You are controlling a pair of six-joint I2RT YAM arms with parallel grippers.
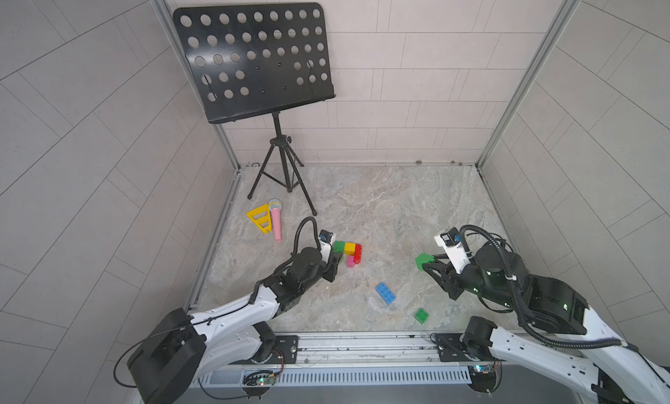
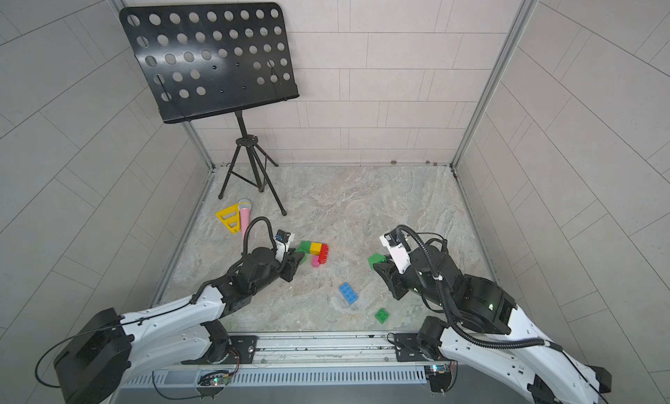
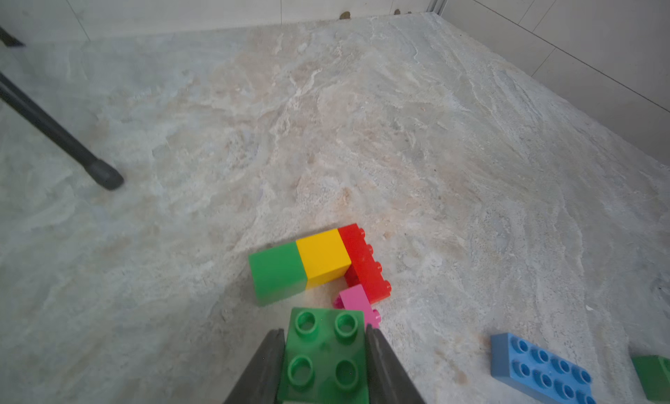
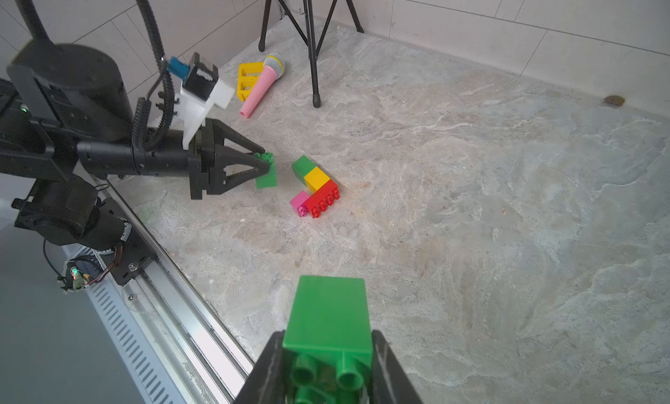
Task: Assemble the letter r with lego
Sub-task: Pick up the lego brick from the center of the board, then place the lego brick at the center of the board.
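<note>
Mid-build: the left gripper [image 3: 324, 331] pinches a green brick [image 3: 322, 355] by its sides, near the half-made letter [image 3: 322, 257] — green, yellow, red, pink, lying flat; next, likely, square its studs to the green end and press; the right gripper [image 4: 327, 335] clamps a second green brick [image 4: 330, 304], well apart; blue brick [image 1: 385, 293] and loose green brick [image 1: 421, 316] lie on the marbled tabletop [image 1: 398, 210], tiled walls [image 1: 398, 75] around.

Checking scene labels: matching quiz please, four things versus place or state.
1. long blue plastic lego brick
2. square yellow plastic lego brick
3. pink plastic toy microphone
4. left tool

a. shut on a square green lego brick
b. beside the yellow plastic triangle
c. loose on the table, alone
d. joined to the long red lego brick

Pairs: 1-c, 2-d, 3-b, 4-a
</note>
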